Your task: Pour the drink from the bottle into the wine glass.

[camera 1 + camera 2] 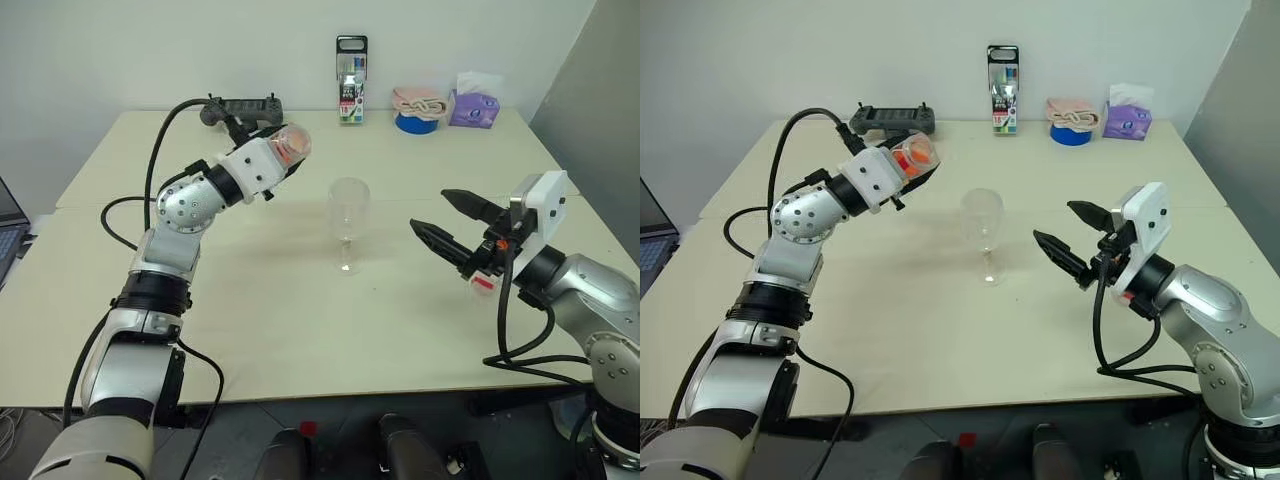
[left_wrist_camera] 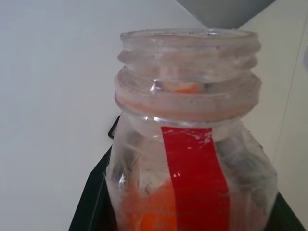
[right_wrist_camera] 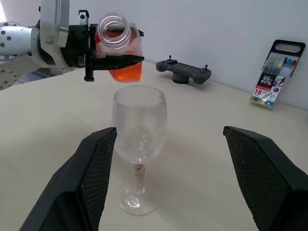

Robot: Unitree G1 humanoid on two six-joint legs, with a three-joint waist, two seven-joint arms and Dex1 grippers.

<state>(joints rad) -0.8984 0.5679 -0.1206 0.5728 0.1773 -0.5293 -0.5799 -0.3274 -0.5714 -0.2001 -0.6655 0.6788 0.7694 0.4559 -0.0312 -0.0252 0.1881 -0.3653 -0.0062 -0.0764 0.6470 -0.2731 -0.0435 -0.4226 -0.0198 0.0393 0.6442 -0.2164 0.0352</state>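
My left gripper is shut on the bottle, a small clear plastic one with a red label strip. The bottle is held above the table, up and to the left of the wine glass, tipped with its uncapped mouth facing toward the glass. Orange drink lies in the bottle's lower side. The wine glass stands upright mid-table and looks empty. My right gripper hovers open to the right of the glass, pointing at it with nothing between its fingers.
Along the table's far edge lie a black controller, an upright marker pack, a blue tape roll with a pink cloth on it and a purple tissue pack. A laptop shows at the left.
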